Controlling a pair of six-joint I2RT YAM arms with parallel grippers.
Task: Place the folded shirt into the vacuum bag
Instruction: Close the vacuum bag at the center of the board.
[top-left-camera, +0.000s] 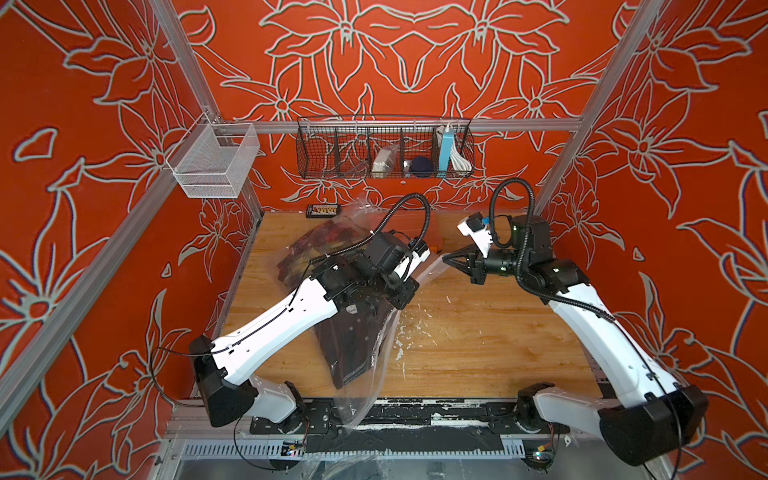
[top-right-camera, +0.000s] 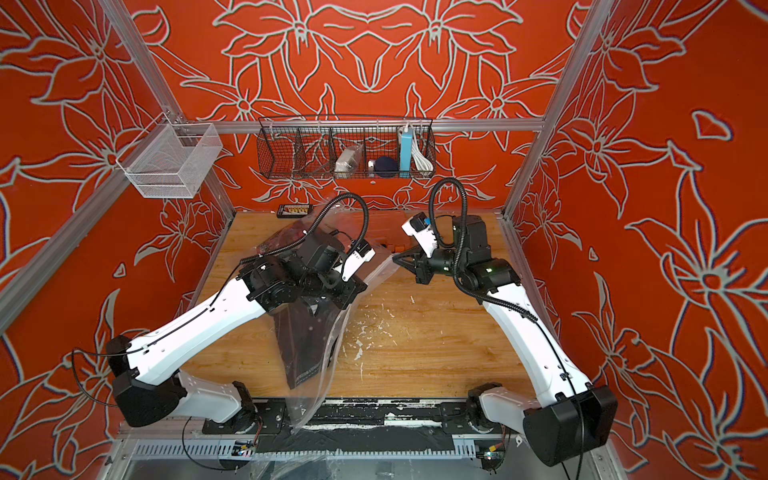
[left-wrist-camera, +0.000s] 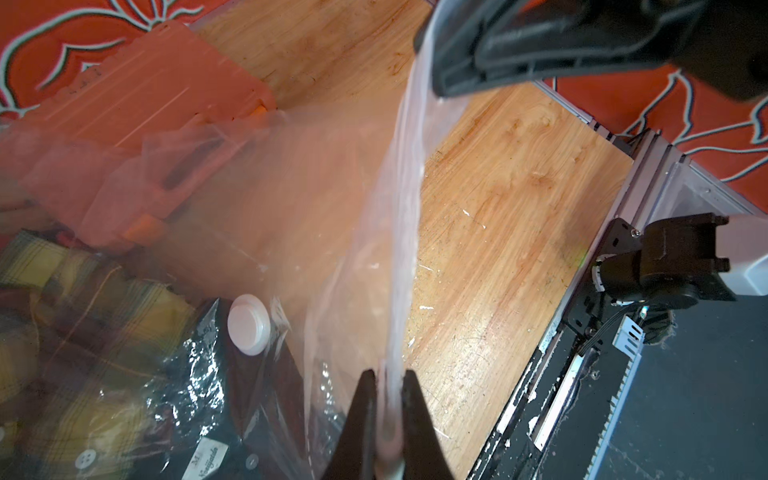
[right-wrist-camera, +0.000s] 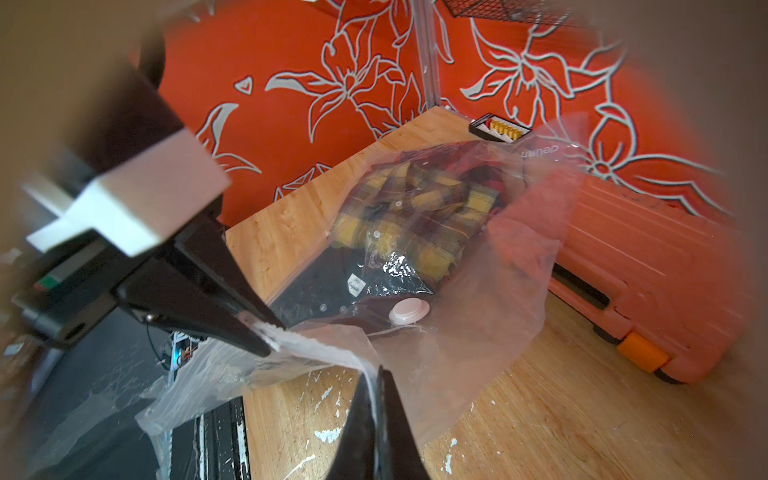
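The vacuum bag (right-wrist-camera: 519, 249) is clear crinkly plastic lying on the left half of the wooden table, with a round white valve cap (right-wrist-camera: 409, 309). Inside it lie a dark folded shirt (top-left-camera: 353, 345) with a neck label and a yellow plaid shirt (right-wrist-camera: 415, 208) farther back. My left gripper (left-wrist-camera: 388, 374) is shut on the bag's whitish zip edge. In both top views its fingertips are hidden under the wrist. My right gripper (top-left-camera: 446, 258) is shut on the same edge farther along, and the strip stretches taut between the two grippers above the table.
An orange tool case (right-wrist-camera: 644, 270) lies at the back of the table (top-left-camera: 478, 345) behind the bag. A small black box (top-left-camera: 323, 210) sits at the back left. A black wire basket (top-left-camera: 384, 147) and a white mesh basket (top-left-camera: 214, 160) hang on the frame.
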